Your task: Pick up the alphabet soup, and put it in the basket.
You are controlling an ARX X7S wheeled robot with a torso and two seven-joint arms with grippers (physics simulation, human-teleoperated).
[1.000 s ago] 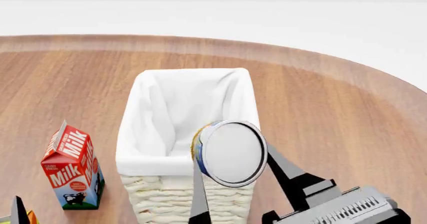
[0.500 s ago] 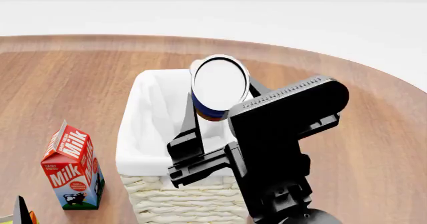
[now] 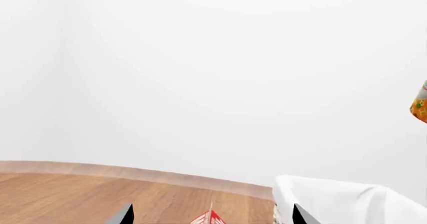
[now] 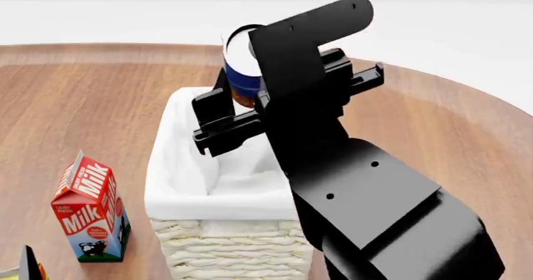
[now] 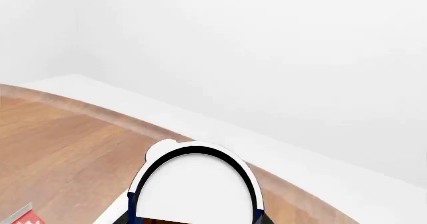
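Note:
The alphabet soup [image 4: 239, 60] is a can with a white end and a blue band, hanging above the far end of the basket [image 4: 218, 246]. My right gripper [image 4: 248, 83] is shut on it, and its black arm hides much of the can and the basket's right side. The basket is pale wicker with a white cloth lining [image 4: 179, 168]. Up close in the right wrist view, the can [image 5: 193, 184] fills the space between the fingers of the right gripper [image 5: 193, 220]. My left gripper [image 3: 211, 216] is open and holds nothing; the basket's lining [image 3: 347, 201] lies beside it.
A red and white milk carton [image 4: 87, 208] stands on the round wooden table [image 4: 433, 124] left of the basket; its top [image 3: 208, 218] shows beyond the left fingertips. One left fingertip [image 4: 29, 266] pokes in at the bottom left corner. The table's curved edge runs behind the basket.
My right arm has lifted the can from the basket's near rim up and away, to above its far end. The arm now covers more of the basket. The milk carton has not moved.

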